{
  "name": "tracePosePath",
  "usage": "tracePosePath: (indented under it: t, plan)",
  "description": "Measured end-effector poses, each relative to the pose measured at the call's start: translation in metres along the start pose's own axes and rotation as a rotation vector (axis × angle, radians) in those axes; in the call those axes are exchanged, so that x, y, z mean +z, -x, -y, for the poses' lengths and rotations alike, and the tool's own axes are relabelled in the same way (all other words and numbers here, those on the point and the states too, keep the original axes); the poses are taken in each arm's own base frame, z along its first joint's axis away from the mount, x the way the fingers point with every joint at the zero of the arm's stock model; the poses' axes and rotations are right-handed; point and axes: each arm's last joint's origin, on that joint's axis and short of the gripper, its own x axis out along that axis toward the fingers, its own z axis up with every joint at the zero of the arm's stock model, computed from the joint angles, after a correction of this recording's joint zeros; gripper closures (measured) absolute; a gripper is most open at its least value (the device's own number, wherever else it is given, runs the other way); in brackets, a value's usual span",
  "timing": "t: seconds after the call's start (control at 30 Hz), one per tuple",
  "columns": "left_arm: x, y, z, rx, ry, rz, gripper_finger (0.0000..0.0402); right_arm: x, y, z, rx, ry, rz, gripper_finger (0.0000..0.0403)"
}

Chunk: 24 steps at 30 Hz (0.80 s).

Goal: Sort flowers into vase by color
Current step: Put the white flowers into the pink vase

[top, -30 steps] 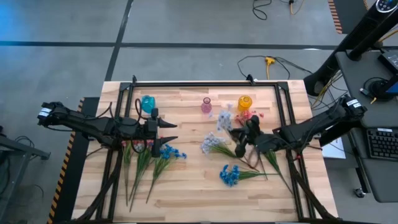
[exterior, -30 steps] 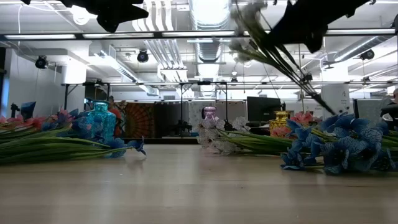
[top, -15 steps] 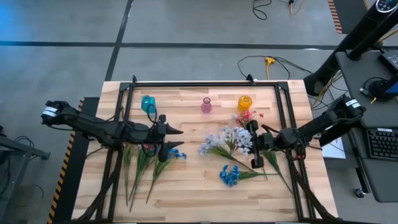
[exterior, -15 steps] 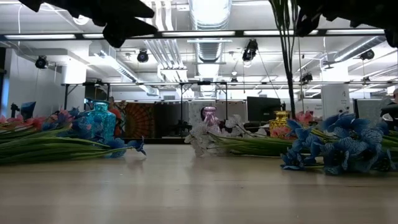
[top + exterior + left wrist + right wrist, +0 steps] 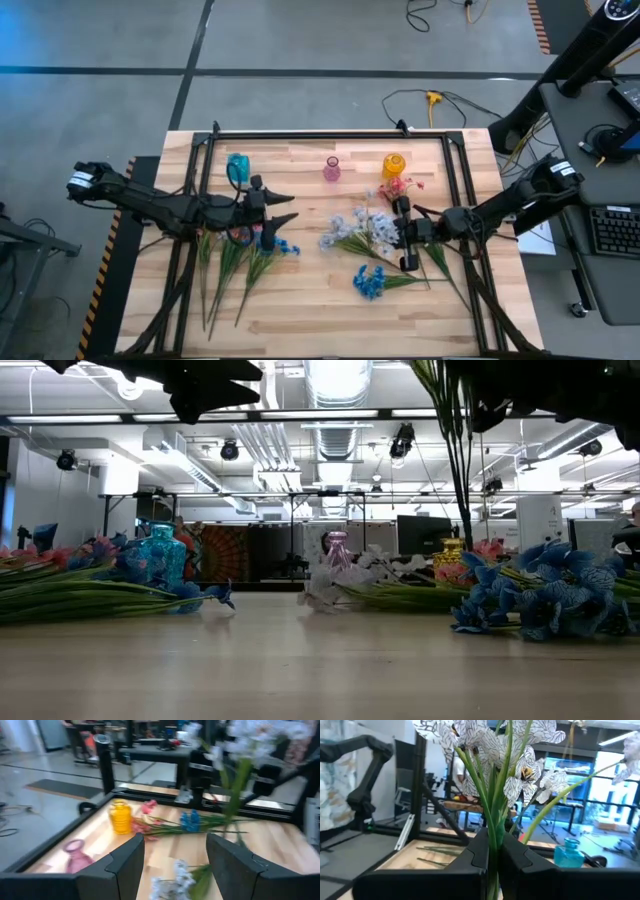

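overall, the wooden table (image 5: 310, 305) has a black frame along its edges, and its near half lies mostly bare between the two flower heaps. at the left, a pile of flowers (image 5: 232, 265) with green stems runs toward the near edge, blue blossoms at its top end. the left gripper (image 5: 283, 207) hovers above that pile with its fingers (image 5: 125, 862) parted and nothing between them. the blue vase (image 5: 237, 166) stands just behind it, near the left rail. along the far edge, well apart from each other, stand the pink vase (image 5: 332, 169) and the yellow vase (image 5: 394, 165), with open board between them. in the middle, the pale lavender-white spray (image 5: 362, 228) is lifted off the table, its stems clenched in the right gripper (image 5: 490, 851), whose fingers are pressed tight on them; in the right wrist view the blossoms fan out above the fingers. a blue flower (image 5: 371, 281) lies on the board just nearer than that gripper, and pink flowers (image 5: 398, 187) lie beside the yellow vase.
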Motion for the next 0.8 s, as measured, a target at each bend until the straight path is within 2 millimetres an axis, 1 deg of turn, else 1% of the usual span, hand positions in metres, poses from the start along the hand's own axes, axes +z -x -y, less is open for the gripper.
tracePosePath:
  t: [0.07, 0.4, 0.6, 0.7, 0.8]
  plan:
    - [0.002, 0.000, -0.001, 0.023, 0.008, 0.017, 0.0206, 0.000, -0.001, -0.001, 0.012, 0.001, 0.013, 0.0390]
    - [0.003, 0.000, -0.001, 0.023, 0.023, 0.027, 0.0206, -0.001, -0.002, -0.001, 0.002, 0.023, 0.045, 0.0390]
    - [0.002, 0.000, 0.000, -0.007, 0.016, 0.017, 0.0206, 0.003, -0.004, 0.012, -0.068, 0.024, 0.087, 0.0390]
    - [0.001, 0.000, 0.000, -0.008, -0.016, 0.012, 0.0206, 0.007, -0.011, 0.020, -0.108, 0.010, 0.108, 0.0390]
    - [0.000, 0.000, 0.000, -0.006, -0.043, -0.003, 0.0206, 0.012, -0.024, 0.027, -0.142, 0.015, 0.127, 0.0390]
